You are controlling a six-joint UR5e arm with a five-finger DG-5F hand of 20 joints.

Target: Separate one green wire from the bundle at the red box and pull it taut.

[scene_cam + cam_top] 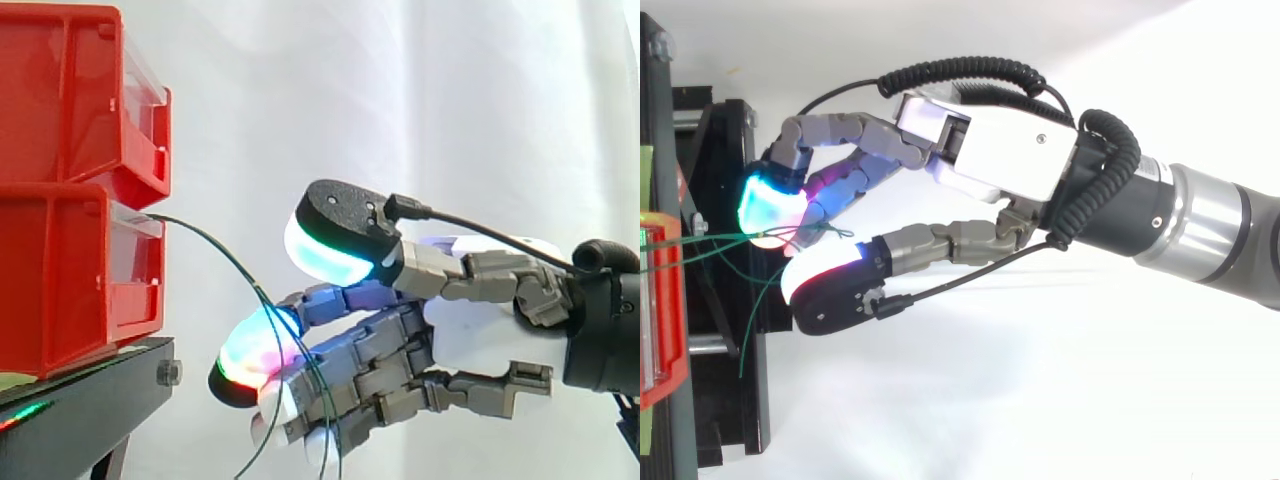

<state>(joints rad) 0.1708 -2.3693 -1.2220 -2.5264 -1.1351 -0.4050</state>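
Green wires (225, 252) spill out of the front of the lower of two stacked red bins (60, 280), right where it meets the upper one. They arc down and away toward the hand (480, 330). And they're slack, with a clear curve in them, nothing taut. The hand comes in from the right with its fingers (350, 360) curled, and the wires run across and between those glowing pads. But it isn't closed around the bundle, more than one strand in there by the look of it. The thumb pad (330, 250) sits above, a little apart from the lower fingertips. Loose ends dangle below the hand. From above, the wires (720, 238) stretch from the bin edge straight into the fingertips, and one strand droops off toward the black stand (730, 140). White curtain (400, 100) behind it all.
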